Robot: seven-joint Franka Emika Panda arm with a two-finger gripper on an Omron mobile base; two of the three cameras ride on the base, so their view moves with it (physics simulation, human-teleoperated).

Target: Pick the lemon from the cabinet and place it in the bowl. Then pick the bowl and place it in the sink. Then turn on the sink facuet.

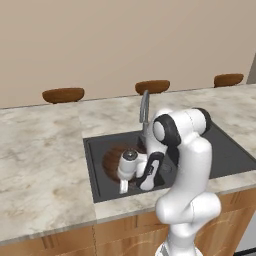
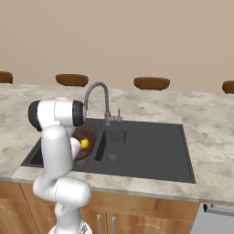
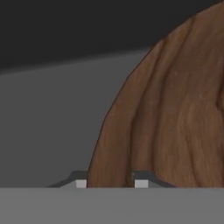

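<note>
My pincer (image 3: 109, 181) is clamped on the rim of the bowl (image 3: 175, 113), a tip on either side, holding it low in the left basin of the sink (image 2: 151, 155). The lemon (image 2: 84, 143) rides inside, just beyond my grip.

The pale marbled counter (image 1: 40, 150) carries the dark sink (image 2: 151, 155), whose left basin holds the wooden bowl (image 1: 114, 159).
</note>
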